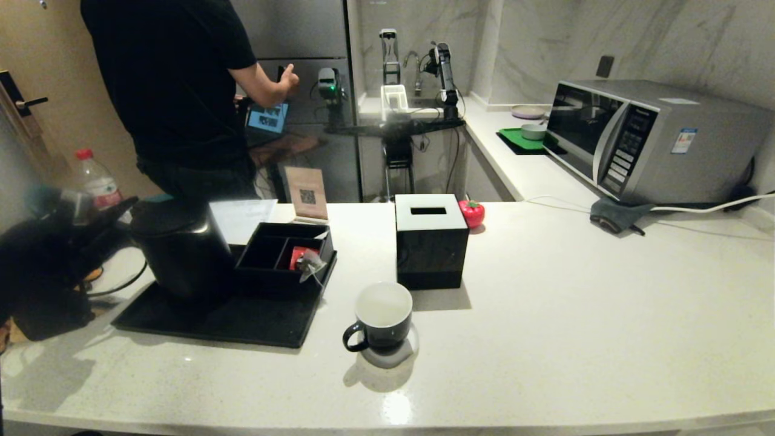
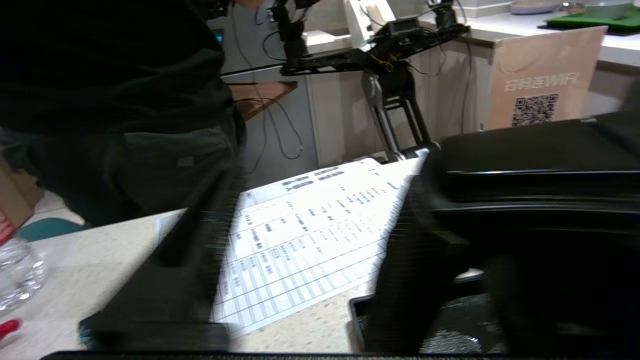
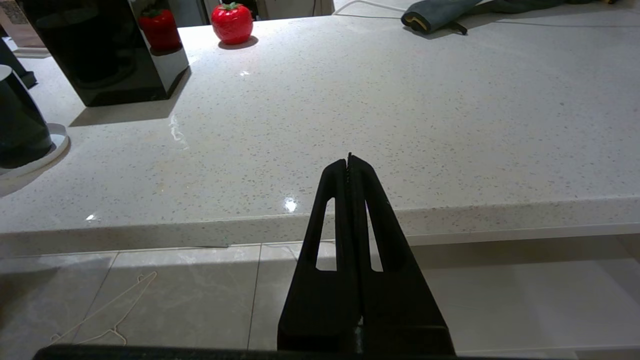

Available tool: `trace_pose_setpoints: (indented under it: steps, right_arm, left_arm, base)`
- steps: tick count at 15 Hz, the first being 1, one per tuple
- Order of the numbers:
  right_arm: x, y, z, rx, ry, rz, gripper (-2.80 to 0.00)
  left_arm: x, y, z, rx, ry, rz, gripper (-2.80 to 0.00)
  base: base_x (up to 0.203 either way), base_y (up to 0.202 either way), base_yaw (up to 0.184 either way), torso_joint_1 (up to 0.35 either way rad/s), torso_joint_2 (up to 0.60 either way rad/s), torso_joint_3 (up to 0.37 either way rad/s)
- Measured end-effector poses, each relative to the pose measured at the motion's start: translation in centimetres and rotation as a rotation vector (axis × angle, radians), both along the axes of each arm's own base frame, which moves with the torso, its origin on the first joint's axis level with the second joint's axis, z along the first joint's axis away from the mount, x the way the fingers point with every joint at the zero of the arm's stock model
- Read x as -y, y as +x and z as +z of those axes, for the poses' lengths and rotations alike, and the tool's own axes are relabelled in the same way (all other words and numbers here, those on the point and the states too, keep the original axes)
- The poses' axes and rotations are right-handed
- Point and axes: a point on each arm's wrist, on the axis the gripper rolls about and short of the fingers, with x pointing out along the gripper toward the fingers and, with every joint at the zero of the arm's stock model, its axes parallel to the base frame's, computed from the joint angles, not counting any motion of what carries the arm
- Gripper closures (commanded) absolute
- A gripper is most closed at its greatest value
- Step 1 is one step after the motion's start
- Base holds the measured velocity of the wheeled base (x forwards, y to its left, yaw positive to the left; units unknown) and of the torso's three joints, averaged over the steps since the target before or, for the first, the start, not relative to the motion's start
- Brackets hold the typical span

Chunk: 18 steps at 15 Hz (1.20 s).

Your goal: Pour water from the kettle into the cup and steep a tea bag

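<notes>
Two claws showed: the left claw [image 2: 300,270] stood parted beside the kettle [image 1: 178,248] on the black tray [image 1: 242,321], gripping nothing, while the right claw [image 3: 349,162] hung clenched, empty, before the surface [image 3: 400,115]. Nearby sat the cup [image 1: 381,318].

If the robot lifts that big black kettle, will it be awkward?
Probably heavy: the kettle dwarfs the cup, and any water adds weight. Its matte, tapered wall looks hard to pinch, so its handle seems the safer hold. Its broad base on the tray suggests it won't tip easily.
</notes>
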Motion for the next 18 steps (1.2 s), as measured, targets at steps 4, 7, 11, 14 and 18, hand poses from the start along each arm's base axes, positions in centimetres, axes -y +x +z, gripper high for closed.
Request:
trace_pose_setpoints:
  steps: [4,7,11,14,18]
  right_arm:
    - [0.0,0.0,0.0,0.000,0.000,-0.001,0.00]
    - [0.0,0.0,0.0,0.000,0.000,0.000,0.00]
    - [0.0,0.0,0.0,0.000,0.000,0.000,0.00]
    - [0.0,0.0,0.0,0.000,0.000,0.000,0.00]
    - [0.0,0.0,0.0,0.000,0.000,0.000,0.00]
  left_arm:
    - [-0.1,-0.1,-0.1,-0.002,-0.003,0.004,0.00]
    - [-0.1,-0.1,-0.1,-0.002,-0.002,0.008,0.00]
    - [0.1,-0.4,-0.1,-0.012,-0.007,0.007,0.00]
    - [0.4,-0.6,0.3,-0.017,-0.010,0.003,0.00]
    - [0.7,-1.1,1.1,-0.016,-0.007,0.002,0.00]
  base:
    - [0.000,0.000,0.000,0.000,0.00,0.000]
    - [0.000,0.000,0.000,0.000,0.00,0.000]
    - [0.000,0.000,0.000,0.000,0.00,0.000]
    - [0.000,0.000,0.000,0.000,0.00,0.000]
    - [0.000,0.000,0.000,0.000,0.00,0.000]
